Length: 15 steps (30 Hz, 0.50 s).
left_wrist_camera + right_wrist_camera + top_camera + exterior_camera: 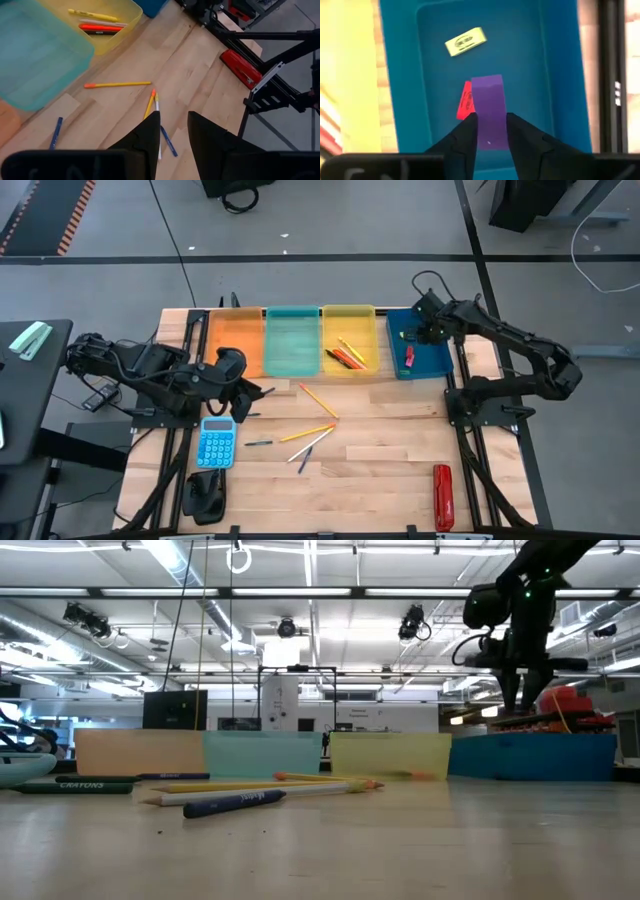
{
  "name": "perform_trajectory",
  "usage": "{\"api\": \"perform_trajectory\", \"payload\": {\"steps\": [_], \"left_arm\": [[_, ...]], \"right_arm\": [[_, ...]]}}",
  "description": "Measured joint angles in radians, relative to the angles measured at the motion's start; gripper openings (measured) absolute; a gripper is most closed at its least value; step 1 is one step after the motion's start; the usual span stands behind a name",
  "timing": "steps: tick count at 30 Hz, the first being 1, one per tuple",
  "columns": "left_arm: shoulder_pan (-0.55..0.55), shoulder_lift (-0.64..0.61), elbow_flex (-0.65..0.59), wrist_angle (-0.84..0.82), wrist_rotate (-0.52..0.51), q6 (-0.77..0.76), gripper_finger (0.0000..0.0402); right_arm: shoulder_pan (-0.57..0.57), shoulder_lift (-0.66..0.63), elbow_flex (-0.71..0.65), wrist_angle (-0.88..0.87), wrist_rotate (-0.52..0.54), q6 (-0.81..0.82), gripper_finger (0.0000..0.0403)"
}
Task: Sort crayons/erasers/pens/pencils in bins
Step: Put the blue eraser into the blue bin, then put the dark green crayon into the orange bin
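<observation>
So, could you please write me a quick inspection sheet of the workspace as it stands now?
Surface: wooden table.
Job's things: four bins; dark blue bin holds erasers, yellow bin holds crayons; pencils and pens lie loose mid-table.
Clutter: calculator, red tool.
Grippers: right gripper opening to release a purple eraser over the dark blue bin; left gripper open above the loose pencils.
Cables: on the floor beyond.
Surroundings: nothing seen of people.

Grey concrete floor with dark taped lines. Long ceiling strip lights, exposed ducting. Black desk beside the table; possibly shelving behind, indistinct.
</observation>
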Motion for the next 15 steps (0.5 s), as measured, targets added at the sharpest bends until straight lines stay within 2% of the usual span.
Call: {"api": "perform_trajectory", "payload": {"steps": [5,10,15], "left_arm": [[-0.010,0.000,0.000,-0.001,0.000,-0.001,0.0107],[-0.010,0.000,0.000,-0.009,0.000,0.006,0.0107],[-0.009,0.000,0.000,-0.087,0.000,-0.005,0.0107]], "right_arm": [[-0.009,0.000,0.000,0.027,-0.031,-0.078,0.0154],[-0.009,0.000,0.000,0.028,-0.010,-0.028,0.0194],[0.000,0.000,0.000,0.028,-0.034,0.027,0.0206]]}}
